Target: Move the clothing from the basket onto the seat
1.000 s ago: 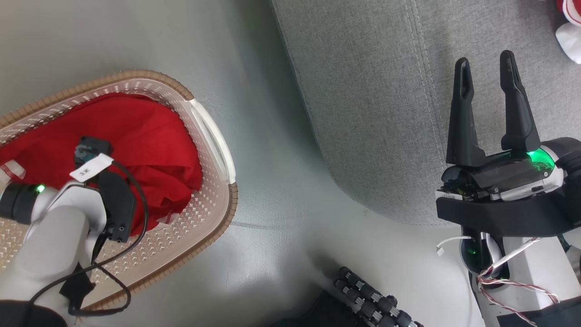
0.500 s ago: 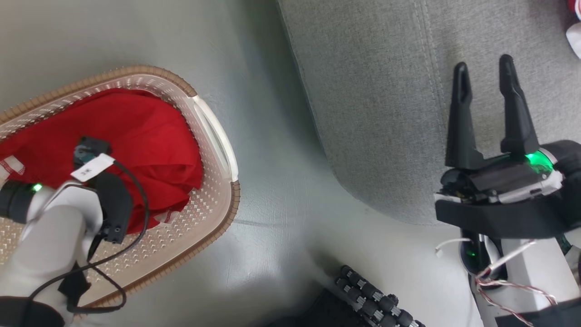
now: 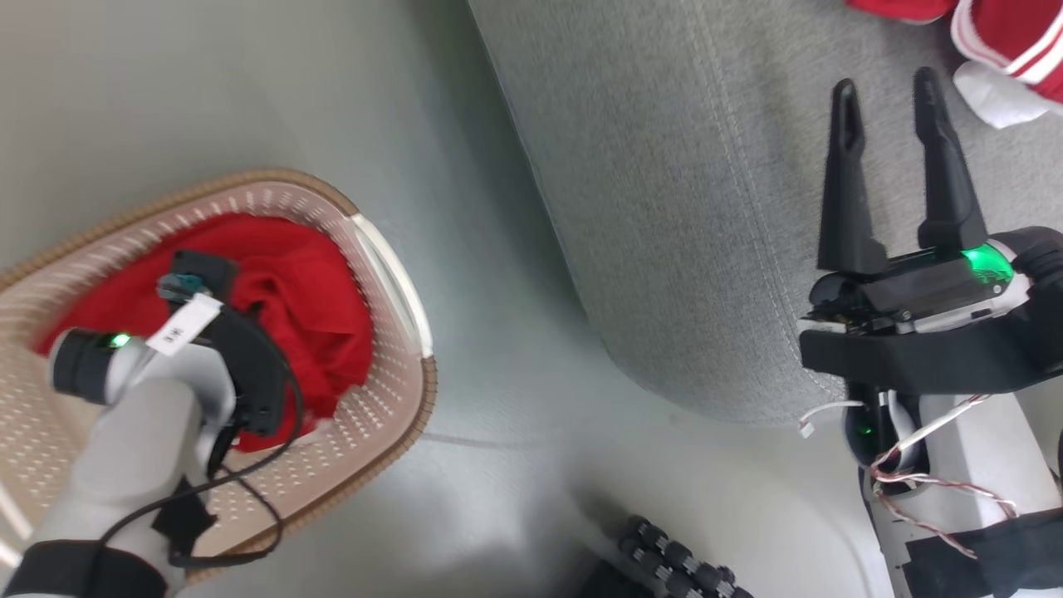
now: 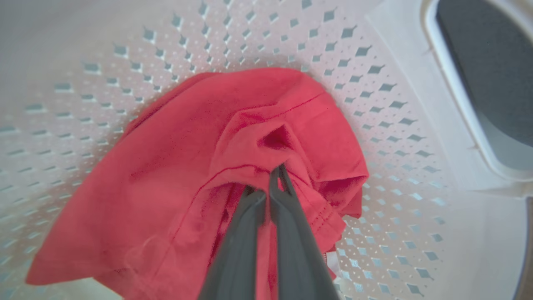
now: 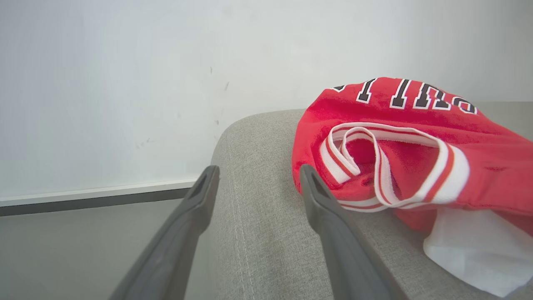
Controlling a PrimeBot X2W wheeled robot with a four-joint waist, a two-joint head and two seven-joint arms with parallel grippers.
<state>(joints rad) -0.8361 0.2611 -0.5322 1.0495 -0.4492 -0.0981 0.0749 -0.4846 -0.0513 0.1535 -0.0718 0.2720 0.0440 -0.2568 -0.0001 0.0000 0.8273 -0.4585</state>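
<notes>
Head view, at the far left: the pale left forearm (image 3: 141,448) reaches down into the basket (image 3: 249,178), which stands on the grey-green floor (image 3: 498,415). A red garment (image 3: 320,291) lies bunched inside the basket, toward the wall that carries the white handle (image 3: 397,274).

In the left wrist view, the left gripper (image 4: 277,177) has its two dark fingers pressed together, pinching a raised fold of that red cloth near a stitched hem. The cloth is gathered into a peak at the tips and spreads out over the perforated basket bottom.

Right of the basket, across a strip of bare floor, stands the grey seat (image 3: 664,208), its rounded edge and seam line running diagonally. The right gripper (image 3: 887,83) hovers over the seat, its fingers spread apart with nothing between them.

Past its tips, in the upper right corner, a jersey (image 3: 1009,37) with white-and-red striped trim lies on the seat. The right wrist view shows black letters outlined in white on it and a white lining (image 5: 470,254) spilling from beneath. It lies just beside the right-hand finger; whether they touch cannot be told. A pale wall (image 5: 125,83) rises behind.
</notes>
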